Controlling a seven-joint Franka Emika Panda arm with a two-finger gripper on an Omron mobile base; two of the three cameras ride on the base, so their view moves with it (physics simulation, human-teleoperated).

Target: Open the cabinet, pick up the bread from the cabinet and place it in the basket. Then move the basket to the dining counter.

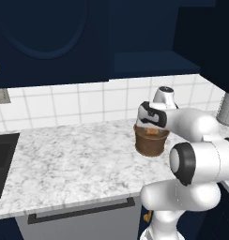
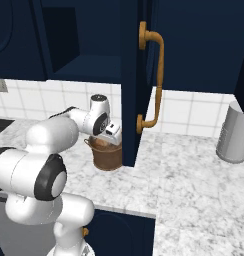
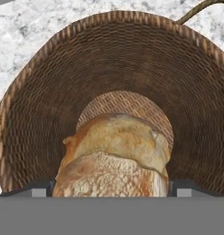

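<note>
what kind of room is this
A rendered kitchen, most likely: a marbled worktop backed by white wall tiles, dark navy wall cabinets with a brass handle above it, and a black sink set into the worktop at one end.

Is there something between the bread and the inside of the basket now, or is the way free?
Nothing visible blocks it. In the hand view the bread is still held at the mouth of the basket, between the gripper's fingertips, with woven wall all around. The open cabinet door stands beside the basket, not over it.
</note>
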